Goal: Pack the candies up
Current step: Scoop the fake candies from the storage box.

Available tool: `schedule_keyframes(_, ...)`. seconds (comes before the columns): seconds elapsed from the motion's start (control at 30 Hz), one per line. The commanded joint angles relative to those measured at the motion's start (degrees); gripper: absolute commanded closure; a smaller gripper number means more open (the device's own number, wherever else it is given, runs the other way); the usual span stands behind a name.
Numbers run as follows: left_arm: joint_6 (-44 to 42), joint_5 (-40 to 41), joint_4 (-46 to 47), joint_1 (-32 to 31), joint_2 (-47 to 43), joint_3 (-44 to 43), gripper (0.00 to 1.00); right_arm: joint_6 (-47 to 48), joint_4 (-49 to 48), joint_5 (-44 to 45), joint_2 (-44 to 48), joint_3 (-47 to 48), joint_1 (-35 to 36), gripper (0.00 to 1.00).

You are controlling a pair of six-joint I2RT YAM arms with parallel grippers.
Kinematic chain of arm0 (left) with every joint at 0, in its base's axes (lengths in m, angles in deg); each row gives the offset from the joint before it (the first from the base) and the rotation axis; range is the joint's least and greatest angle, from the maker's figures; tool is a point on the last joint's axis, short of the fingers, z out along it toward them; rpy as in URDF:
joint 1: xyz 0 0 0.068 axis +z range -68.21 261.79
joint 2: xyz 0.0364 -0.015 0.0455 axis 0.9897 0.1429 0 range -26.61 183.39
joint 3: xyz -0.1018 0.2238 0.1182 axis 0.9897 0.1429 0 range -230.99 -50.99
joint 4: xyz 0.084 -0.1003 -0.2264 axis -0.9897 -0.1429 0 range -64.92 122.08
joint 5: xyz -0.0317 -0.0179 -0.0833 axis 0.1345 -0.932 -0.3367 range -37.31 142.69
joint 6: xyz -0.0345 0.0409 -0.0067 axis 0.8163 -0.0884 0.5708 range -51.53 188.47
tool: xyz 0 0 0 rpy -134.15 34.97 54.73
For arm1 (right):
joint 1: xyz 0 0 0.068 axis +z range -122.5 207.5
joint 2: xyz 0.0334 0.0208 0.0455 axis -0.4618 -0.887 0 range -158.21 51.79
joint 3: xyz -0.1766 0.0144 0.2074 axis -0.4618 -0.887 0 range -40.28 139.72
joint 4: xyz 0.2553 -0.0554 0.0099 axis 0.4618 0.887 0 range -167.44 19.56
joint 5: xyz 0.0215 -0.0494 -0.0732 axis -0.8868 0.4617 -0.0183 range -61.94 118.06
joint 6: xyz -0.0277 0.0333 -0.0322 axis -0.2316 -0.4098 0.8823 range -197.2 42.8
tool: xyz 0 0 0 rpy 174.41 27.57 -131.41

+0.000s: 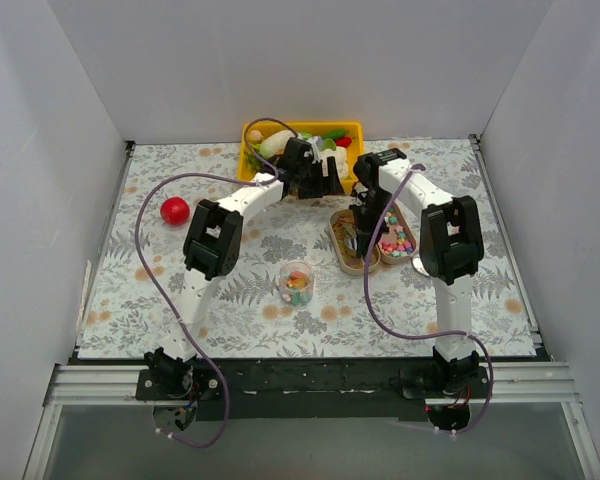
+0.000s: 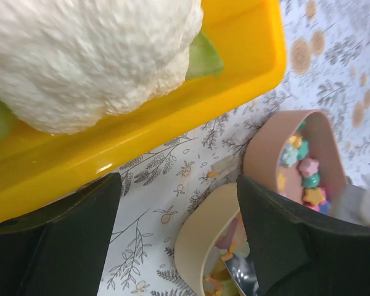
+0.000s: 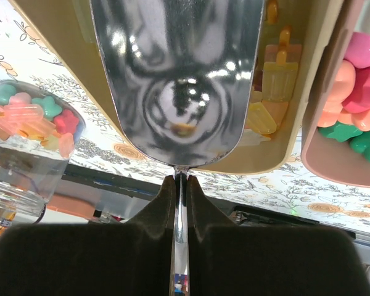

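The candies lie in three places: orange-tan ones in a beige oval tray [image 1: 346,250], pastel ones in a pink-brown oval tray [image 1: 400,240], and a mix in a clear cup [image 1: 296,284]. My right gripper [image 3: 180,182] is shut on the handle of a metal scoop [image 3: 179,80], whose bowl sits low in the beige tray [image 3: 296,148] beside orange-tan candies [image 3: 274,80]. The cup [image 3: 31,123] shows at the left there. My left gripper [image 2: 179,191] is open and empty above the cloth between the yellow bin [image 2: 172,117] and the beige tray [image 2: 200,237].
The yellow bin [image 1: 252,160] at the back holds toy vegetables, with a white cauliflower [image 2: 86,55] close to my left gripper [image 1: 320,180]. A red ball [image 1: 175,210] lies at the left. White walls enclose the floral cloth.
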State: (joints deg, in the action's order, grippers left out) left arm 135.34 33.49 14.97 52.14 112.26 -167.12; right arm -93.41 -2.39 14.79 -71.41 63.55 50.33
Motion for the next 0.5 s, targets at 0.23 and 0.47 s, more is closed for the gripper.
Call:
schedule_keyframes(0.23,-8.2,0.7,-8.4,-4.6,5.4,-3.1,0.30,-0.1,-0.2,2.6,2.6,-0.6,2.0,0.99)
schedule_keyframes(0.47,-12.1,-3.6,-6.4,-5.1,2.2,3.4,0.41,-0.1,-0.3,2.3,5.1,-4.6,2.0,0.99)
